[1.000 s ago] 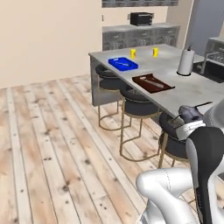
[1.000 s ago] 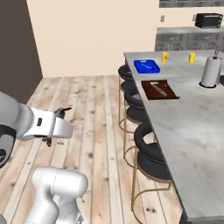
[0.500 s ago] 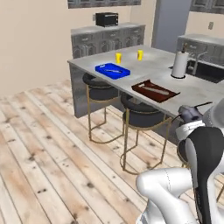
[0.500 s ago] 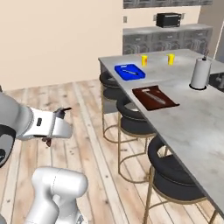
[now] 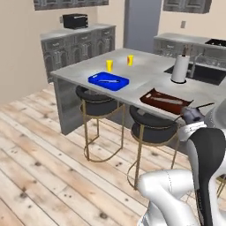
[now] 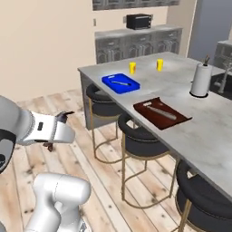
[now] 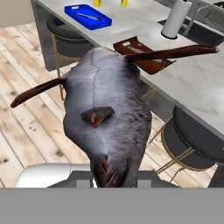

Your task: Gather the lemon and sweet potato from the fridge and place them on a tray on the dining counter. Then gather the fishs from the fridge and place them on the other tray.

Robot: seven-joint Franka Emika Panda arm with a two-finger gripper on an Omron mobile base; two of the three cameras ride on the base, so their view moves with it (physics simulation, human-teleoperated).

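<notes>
Closer now after the base's drive, the dining table (image 5: 145, 66) fills both base views, while the hand (image 7: 114, 175) holds a grey fish (image 7: 107, 118) clamped, likely bound for the blue tray (image 6: 120, 83) beyond the reddish-brown tray (image 6: 161, 113).

The dining counter (image 6: 213, 136) has a pale marbled top. On it lie a blue tray (image 6: 120, 83) near the far corner and a reddish-brown tray (image 6: 161, 113) at the near edge — well apart. Two yellow cups (image 6: 132, 67) stand beyond the blue tray, a paper-towel roll (image 6: 200, 79) beside the sink (image 5: 205, 74).
</notes>
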